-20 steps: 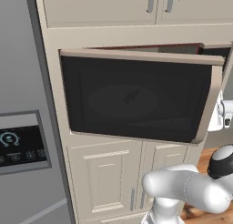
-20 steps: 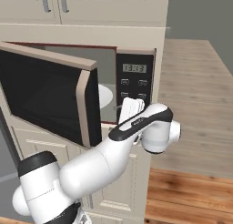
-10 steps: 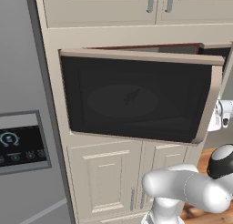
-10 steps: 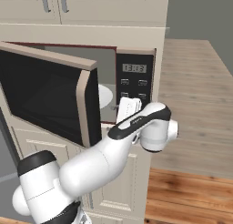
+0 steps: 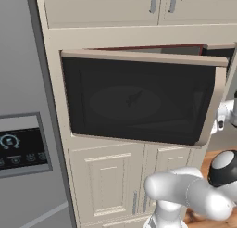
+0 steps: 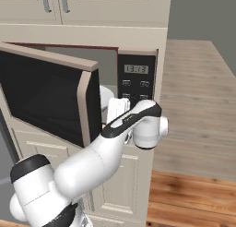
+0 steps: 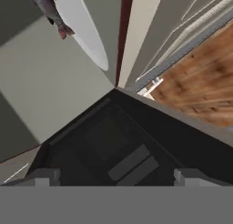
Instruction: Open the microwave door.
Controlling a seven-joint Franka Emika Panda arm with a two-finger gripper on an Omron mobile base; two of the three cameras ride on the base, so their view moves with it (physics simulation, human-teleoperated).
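Dark fingertips [image 7: 45, 176] of my gripper [image 7: 116, 176] stand spread wide at the frame's bottom, gripping nothing, over the microwave door [image 5: 139, 99]'s inner face. That door hangs partly open mid-frame, and the microwave [image 6: 135, 80] sits at centre, with a white turntable [image 7: 84, 22] at upper left.

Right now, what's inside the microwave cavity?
Through the half-open microwave door, the hand view shows the grey cavity floor, the white turntable plate, and a small brownish item on it, too cut off to identify. The door hides the rest.

microwave door [image 5: 139, 99]: dark glass, swung partly open; microwave [image 6: 136, 83]: cavity exposed
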